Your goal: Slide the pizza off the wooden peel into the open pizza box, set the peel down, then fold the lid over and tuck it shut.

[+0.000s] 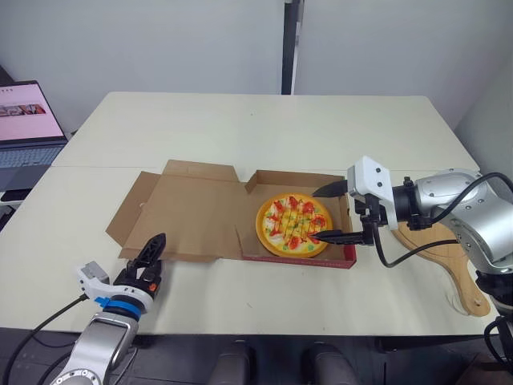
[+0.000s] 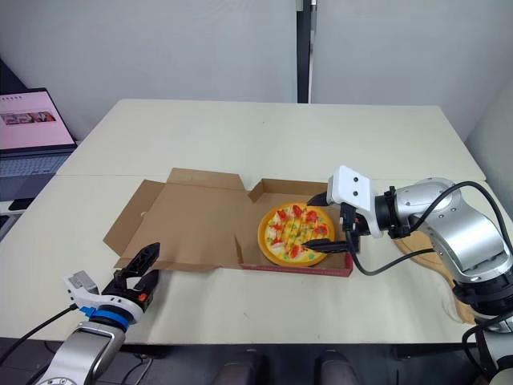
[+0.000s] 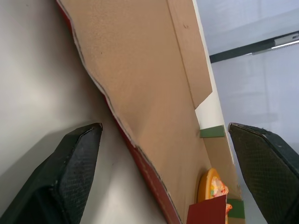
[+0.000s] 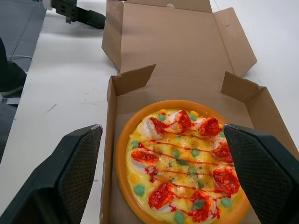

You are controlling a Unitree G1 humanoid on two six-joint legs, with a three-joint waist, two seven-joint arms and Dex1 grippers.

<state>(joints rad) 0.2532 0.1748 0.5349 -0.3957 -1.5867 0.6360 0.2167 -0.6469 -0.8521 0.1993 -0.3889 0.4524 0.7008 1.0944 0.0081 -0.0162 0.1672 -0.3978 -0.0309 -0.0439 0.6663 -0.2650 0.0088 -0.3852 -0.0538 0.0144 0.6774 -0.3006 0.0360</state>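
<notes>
Two hands are at work on the table (image 1: 240, 128). Nearest the front edge, on the left side, the left hand (image 1: 152, 253) points at the near edge of the lid (image 1: 192, 208) with its fingers spread wide and nothing between them; I cannot tell whether it touches the cardboard. The lid lies folded back flat on the table, brown inside facing up, its side flaps spread out.

Joined to the lid's right side is the box (image 1: 296, 178), its low walls standing and its red outside showing along the front. The pizza (image 1: 293, 225) sits inside it, flat on the bottom, with an orange crust, red slices and red drizzle on top.

The right hand (image 1: 314, 215) reaches in from the right over the box's right wall. Its fingers are spread, one above the far right corner and one near the front right corner, with the edge of the pizza between them, and it holds nothing.

Behind the right arm the wooden peel (image 1: 449, 257) lies on the table, handle towards the front edge.

Farther back at the left, an open laptop (image 1: 28, 128) stands beside the table.
</notes>
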